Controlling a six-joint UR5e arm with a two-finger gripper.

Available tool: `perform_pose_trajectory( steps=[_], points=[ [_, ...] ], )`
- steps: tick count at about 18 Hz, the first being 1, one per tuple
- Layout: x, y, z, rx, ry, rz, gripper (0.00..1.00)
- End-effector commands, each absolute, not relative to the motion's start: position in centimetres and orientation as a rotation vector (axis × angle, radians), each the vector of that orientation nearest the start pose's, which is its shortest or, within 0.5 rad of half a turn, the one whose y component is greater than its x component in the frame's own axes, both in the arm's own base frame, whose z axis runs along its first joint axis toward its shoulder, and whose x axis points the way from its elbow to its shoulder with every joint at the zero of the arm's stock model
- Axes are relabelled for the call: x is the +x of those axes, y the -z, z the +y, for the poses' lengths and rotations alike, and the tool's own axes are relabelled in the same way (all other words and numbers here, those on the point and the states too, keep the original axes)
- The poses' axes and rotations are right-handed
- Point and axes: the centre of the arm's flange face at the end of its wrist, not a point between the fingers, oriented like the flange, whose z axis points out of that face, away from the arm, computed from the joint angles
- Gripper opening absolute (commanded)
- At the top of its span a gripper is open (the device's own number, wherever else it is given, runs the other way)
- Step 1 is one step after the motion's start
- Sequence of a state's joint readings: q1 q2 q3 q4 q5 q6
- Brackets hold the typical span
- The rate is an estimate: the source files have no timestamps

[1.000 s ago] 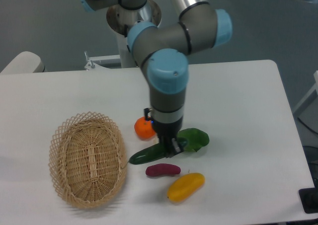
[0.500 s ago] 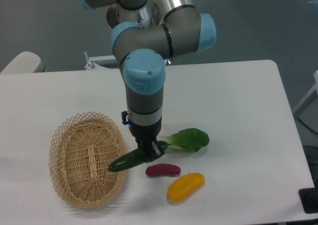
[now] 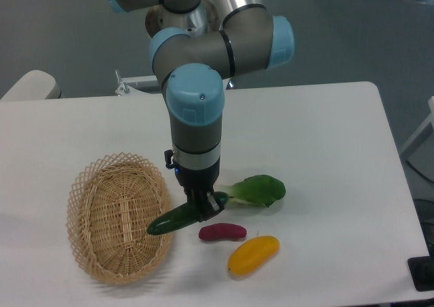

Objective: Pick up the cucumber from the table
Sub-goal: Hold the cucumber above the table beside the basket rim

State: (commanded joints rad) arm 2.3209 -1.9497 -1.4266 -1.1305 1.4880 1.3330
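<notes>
The dark green cucumber point(image 3: 175, 219) hangs tilted above the white table point(image 3: 325, 144), its left tip over the basket's right rim. My gripper point(image 3: 205, 210) is shut on the cucumber's right half, pointing straight down. The arm's grey and blue wrist rises directly above it and hides the table behind.
A woven wicker basket point(image 3: 119, 215) lies at the left. A leafy bok choy point(image 3: 259, 190) lies right of the gripper. A purple sweet potato point(image 3: 222, 232) and a yellow fruit point(image 3: 253, 254) lie just below and to the right.
The gripper moved left with the cucumber during the first half second, lifting it toward the basket rim and covering the orange fruit. Since then it has barely shifted.
</notes>
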Motion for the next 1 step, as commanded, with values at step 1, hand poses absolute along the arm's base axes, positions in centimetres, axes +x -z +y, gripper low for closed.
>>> perform_pose_trajectory(
  steps=[1],
  points=[
    [-34.45, -38.96, 57.58, -2.832, -0.202, 0.861, 0.31]
  ],
)
